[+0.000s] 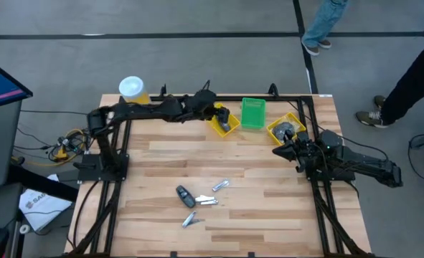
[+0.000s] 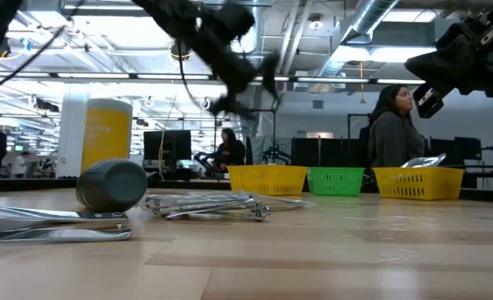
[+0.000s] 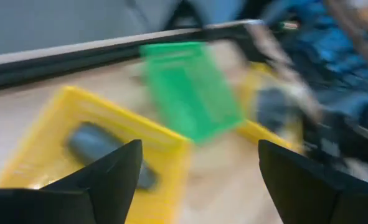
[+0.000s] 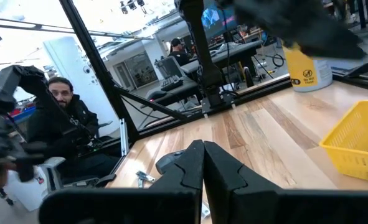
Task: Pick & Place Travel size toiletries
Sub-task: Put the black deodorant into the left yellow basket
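Note:
My left gripper [image 1: 224, 115] hangs open above the left yellow tray [image 1: 216, 129] at the table's far edge, nothing between its fingers [image 3: 118, 174]. A dark grey oblong piece [image 3: 106, 149] lies in that tray. On the table's near middle lie another dark grey oblong piece [image 1: 184, 195] and three silver clipper-like tools [image 1: 220, 185] [image 1: 206, 201] [image 1: 191, 219]. My right gripper [image 4: 202, 163] waits shut at the right side [image 1: 280, 150], holding nothing.
A green tray [image 1: 252, 113] stands between the left yellow tray and a second yellow tray [image 1: 275, 133] that holds a dark disc [image 1: 287, 130]. A yellow canister [image 1: 133, 89] with a white lid stands at the far left corner. People stand beyond the table.

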Action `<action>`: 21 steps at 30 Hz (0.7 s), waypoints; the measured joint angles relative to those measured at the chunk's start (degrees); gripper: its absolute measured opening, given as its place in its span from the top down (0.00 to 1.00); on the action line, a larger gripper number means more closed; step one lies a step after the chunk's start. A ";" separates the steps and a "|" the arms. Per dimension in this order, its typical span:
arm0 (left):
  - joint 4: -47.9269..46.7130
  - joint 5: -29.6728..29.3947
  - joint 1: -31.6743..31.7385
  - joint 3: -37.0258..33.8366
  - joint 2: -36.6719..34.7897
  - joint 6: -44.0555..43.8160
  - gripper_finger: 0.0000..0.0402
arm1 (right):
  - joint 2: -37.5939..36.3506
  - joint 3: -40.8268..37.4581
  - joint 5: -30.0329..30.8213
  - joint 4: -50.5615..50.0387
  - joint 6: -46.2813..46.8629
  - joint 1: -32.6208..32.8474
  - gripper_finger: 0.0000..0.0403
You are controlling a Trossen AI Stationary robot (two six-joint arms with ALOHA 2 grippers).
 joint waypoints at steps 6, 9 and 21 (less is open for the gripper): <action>-2.13 4.04 -10.43 0.09 -9.71 8.00 0.26 | 0.00 0.02 0.00 -0.05 0.00 0.00 1.00; -3.06 4.61 -17.05 0.09 -12.03 12.17 0.25 | 0.00 0.01 0.04 -0.11 0.00 -0.06 1.00; -19.42 0.30 -33.84 -0.04 -11.24 6.56 0.25 | 0.00 0.01 0.05 -0.17 0.00 -0.31 1.00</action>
